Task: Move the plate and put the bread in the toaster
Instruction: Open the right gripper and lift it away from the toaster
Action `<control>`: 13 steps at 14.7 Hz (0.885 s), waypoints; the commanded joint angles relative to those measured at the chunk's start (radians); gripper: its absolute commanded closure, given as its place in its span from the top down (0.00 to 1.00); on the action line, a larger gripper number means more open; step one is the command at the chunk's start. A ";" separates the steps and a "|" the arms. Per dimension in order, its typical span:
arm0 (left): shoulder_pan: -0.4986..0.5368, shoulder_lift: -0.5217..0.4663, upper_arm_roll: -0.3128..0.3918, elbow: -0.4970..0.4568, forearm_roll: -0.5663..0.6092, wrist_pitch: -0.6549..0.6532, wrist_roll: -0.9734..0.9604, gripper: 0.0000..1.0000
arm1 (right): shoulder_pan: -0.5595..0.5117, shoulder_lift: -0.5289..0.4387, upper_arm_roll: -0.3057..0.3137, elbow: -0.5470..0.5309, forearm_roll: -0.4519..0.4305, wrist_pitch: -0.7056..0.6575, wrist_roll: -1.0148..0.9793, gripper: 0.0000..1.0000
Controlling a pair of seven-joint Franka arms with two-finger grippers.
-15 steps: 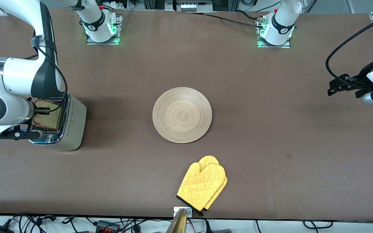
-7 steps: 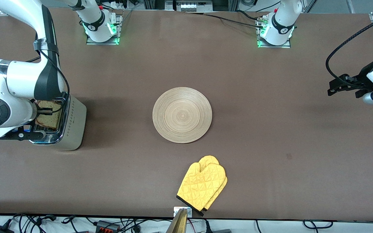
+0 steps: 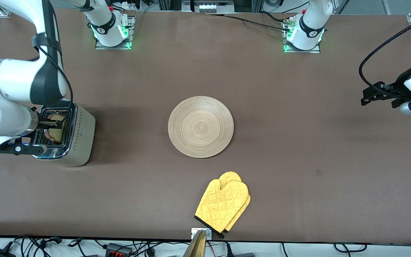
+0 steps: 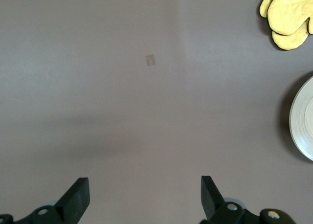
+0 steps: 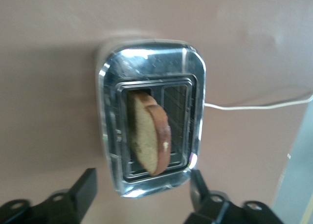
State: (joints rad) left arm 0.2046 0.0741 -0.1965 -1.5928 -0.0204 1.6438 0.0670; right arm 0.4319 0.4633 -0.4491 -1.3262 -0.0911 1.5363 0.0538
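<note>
The table (image 3: 269,117) is seen with the plate (image 3: 201,126) lying flat near its middle, well apart from the toaster (image 3: 70,137), which stands toward the right arm's end; a yellow oven mitt (image 3: 223,204) lies nearer to the front camera than the plate. The bread-loading step appears to be in hand and nearly done: the bread (image 5: 150,132) is seen standing on edge in one slot of the toaster's chrome top, leaning a little and with its upper part still proud of the slot, while the other slot is empty. The right gripper (image 5: 141,190) is held over the toaster with its fingers spread wide on either side of the slice and nothing grasped, so the bread is judged to be released. The left gripper (image 4: 145,197) hangs over bare table at the left arm's end, fingers parted and empty, and that arm waits. Next, a straight lift clear of the slice is called for, without the crust being brushed; whether the slice sits fully down cannot be told.
</note>
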 commanded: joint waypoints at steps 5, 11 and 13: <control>0.004 -0.011 -0.001 -0.007 -0.009 -0.004 0.000 1.00 | -0.015 -0.055 -0.011 0.090 0.174 -0.007 0.003 1.00; 0.006 -0.011 -0.001 -0.007 -0.009 -0.004 0.000 1.00 | -0.035 -0.068 -0.016 0.090 0.254 0.001 0.000 1.00; 0.006 -0.011 -0.001 -0.007 -0.010 -0.004 0.000 1.00 | -0.038 -0.071 -0.016 0.090 0.255 0.004 0.009 1.00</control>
State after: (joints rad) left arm 0.2048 0.0741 -0.1965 -1.5928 -0.0204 1.6438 0.0670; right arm 0.3996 0.3994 -0.4635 -1.2432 0.1435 1.5383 0.0537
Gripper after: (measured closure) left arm 0.000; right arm 0.000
